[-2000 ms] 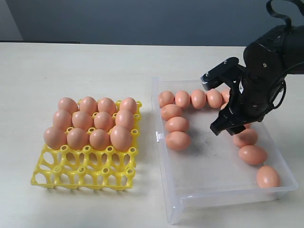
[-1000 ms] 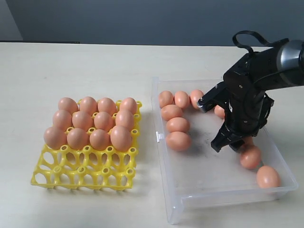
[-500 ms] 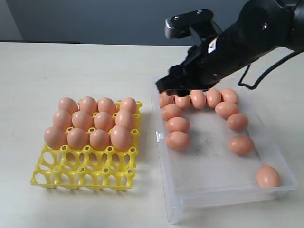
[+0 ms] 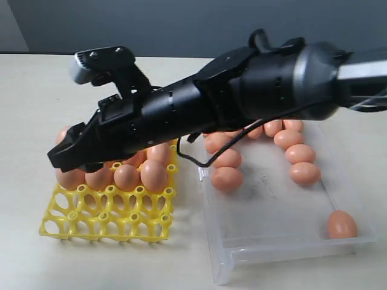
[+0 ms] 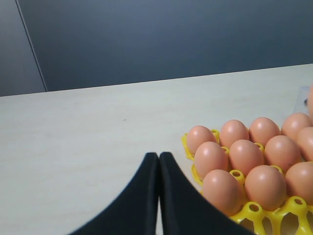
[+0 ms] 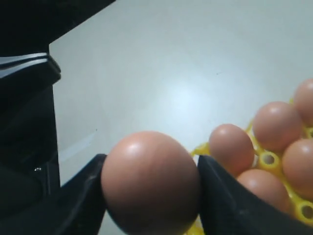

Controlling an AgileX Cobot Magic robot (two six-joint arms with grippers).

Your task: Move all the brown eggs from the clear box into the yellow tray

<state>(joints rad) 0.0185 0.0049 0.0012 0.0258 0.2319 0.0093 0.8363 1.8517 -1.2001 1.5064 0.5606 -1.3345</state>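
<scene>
Right tool (image 6: 152,196) with a brown egg (image 6: 149,178) in its grip at the yellow tray (image 4: 103,228); left tool (image 5: 159,164) pinched together

Right jaws grip, arm (image 4: 254,84) stretched across; left jaws closed.

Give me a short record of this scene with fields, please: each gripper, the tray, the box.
right gripper: shut on a brown egg, above the yellow tray's left edge
left gripper: shut, empty, near the tray
yellow tray: back rows filled, front two rows empty
clear box: several eggs remain; the arm hides some
</scene>
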